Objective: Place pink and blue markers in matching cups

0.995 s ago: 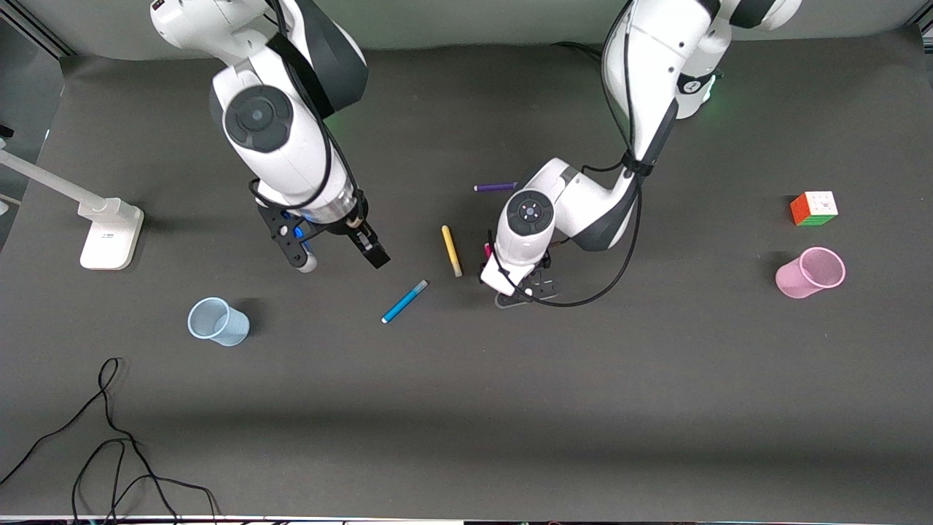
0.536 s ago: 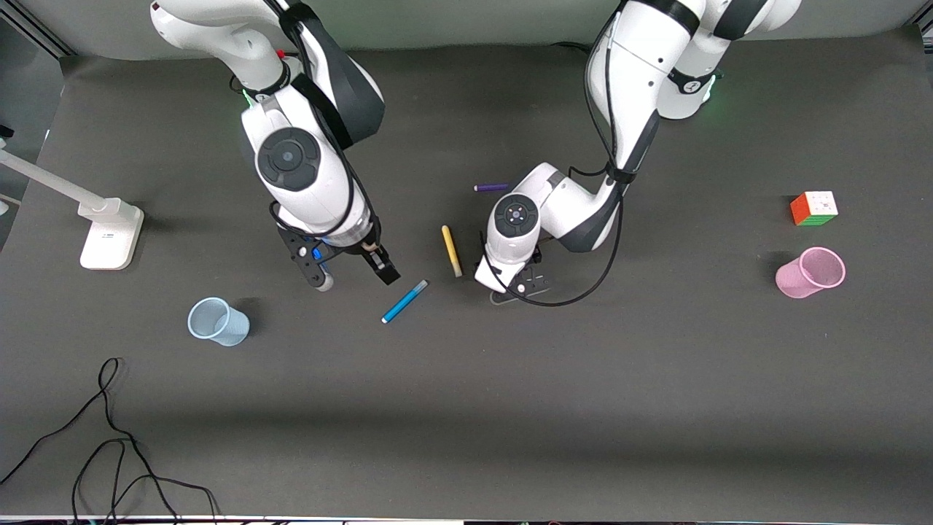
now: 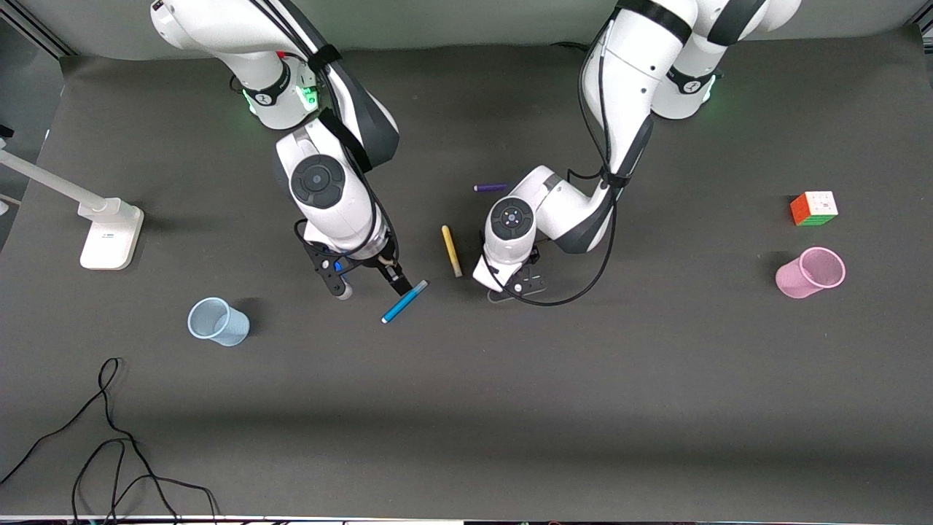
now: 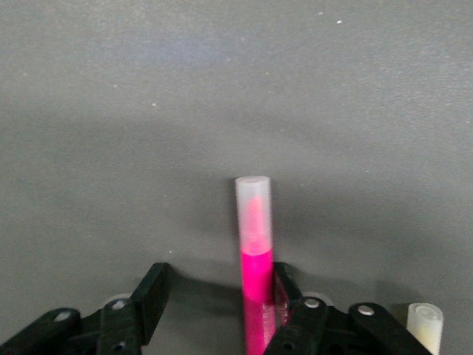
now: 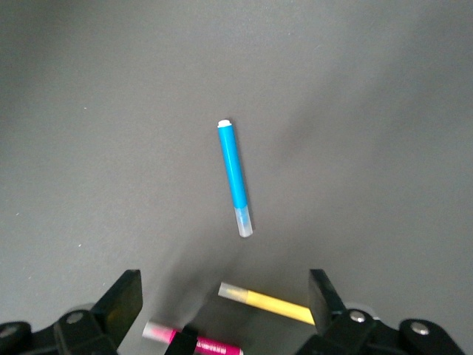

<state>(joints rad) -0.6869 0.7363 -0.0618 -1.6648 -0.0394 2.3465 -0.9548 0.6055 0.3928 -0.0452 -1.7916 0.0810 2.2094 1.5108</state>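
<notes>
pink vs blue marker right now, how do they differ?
Colour: the slim magenta marker with a paler cap versus the slim bright blue marker with a pale cap.
Contact: the magenta marker lies between the left gripper's fingers, one finger against it; the blue marker lies free, the open right gripper above it.
View: the left arm hides the magenta marker from the front camera; the blue marker shows plainly.
Shared: both lie flat on the dark table.

Even overhead light, soft shadows under both arms, slight blur in the wrist views.
</notes>
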